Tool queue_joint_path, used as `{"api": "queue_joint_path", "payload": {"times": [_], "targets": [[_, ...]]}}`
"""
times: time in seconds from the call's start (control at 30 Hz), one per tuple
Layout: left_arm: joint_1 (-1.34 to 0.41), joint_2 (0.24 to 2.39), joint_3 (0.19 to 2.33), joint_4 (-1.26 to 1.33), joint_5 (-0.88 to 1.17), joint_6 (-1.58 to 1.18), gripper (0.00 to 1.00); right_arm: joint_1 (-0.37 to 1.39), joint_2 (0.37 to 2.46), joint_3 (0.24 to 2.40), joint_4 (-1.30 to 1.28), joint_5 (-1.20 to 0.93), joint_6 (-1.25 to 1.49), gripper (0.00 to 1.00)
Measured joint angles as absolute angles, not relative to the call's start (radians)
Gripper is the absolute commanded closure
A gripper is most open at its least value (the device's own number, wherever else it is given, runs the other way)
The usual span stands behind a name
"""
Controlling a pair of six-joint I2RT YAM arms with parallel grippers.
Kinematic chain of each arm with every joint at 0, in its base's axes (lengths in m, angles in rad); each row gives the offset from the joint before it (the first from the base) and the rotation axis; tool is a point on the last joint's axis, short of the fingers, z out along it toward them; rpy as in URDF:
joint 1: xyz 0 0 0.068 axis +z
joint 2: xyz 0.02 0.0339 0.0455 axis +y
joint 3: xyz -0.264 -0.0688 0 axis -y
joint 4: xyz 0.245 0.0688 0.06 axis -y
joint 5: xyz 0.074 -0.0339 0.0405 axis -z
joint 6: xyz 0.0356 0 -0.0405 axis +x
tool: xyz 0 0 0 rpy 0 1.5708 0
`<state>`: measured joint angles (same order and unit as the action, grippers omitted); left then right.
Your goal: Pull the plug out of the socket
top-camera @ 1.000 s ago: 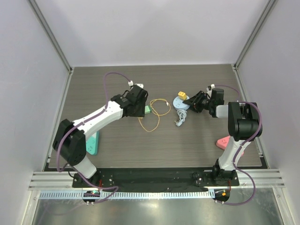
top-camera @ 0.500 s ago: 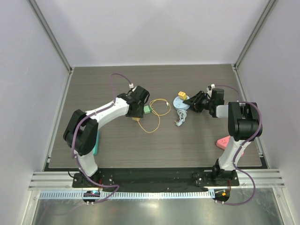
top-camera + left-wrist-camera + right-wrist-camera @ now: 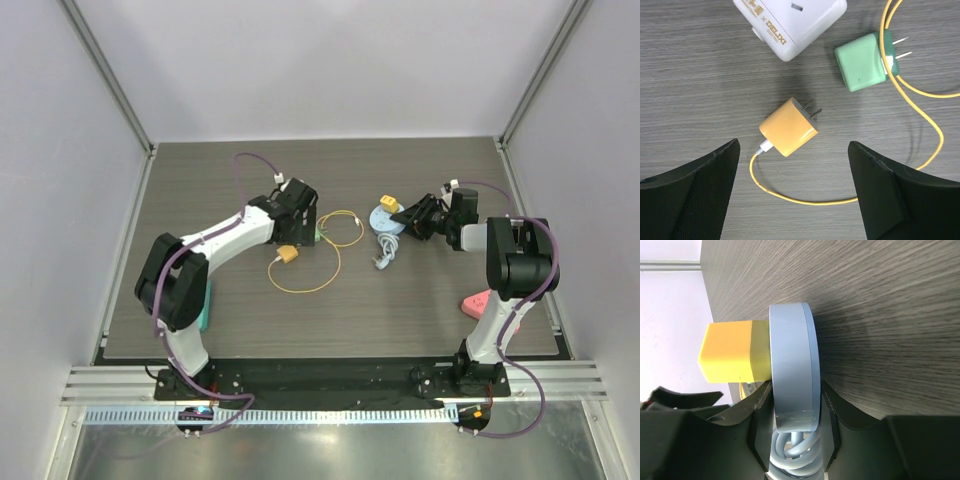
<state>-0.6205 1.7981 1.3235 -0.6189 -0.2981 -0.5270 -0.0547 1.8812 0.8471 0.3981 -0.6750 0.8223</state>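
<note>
From above, the yellow plug (image 3: pixel 390 202) sits at 3 o'clock from my wide-open, empty left fingers (image 3: pixel 695 190), its blue socket (image 3: pixel 383 219) clamped by my right fingers (image 3: pixel 837 415).

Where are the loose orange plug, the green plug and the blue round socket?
loose orange plug (image 3: pixel 788 127), left wrist view, middle of body.
green plug (image 3: pixel 860 68), left wrist view, middle of body.
blue round socket (image 3: pixel 792 365), right wrist view, its rim.
</note>
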Motion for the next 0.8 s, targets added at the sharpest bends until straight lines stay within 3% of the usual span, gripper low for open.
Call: {"api": "queue_joint_path", "payload": {"times": [0.23,0.43,0.6,0.8], "targets": [[-0.62,1.642,1.32,-0.616,-0.3,-0.521,0.08,-0.055,1.886,0.847,0.407,-0.68,0.823,0.99],[-0.62,1.61,1.409,-0.545,-0.143,-0.524,0.18,-0.055,1.886,0.847,0.408,-0.68,0.822,0.99],[-0.622,1.776,1.593,-0.456,0.056,-0.555,0.18,-0.055,1.889,0.847,0.411,-0.685,0.823,0.99],[-0.657,2.061,1.834,-0.409,0.136,-0.561,0.16,-0.057,1.895,0.847,0.42,-0.698,0.822,0.99]]}}
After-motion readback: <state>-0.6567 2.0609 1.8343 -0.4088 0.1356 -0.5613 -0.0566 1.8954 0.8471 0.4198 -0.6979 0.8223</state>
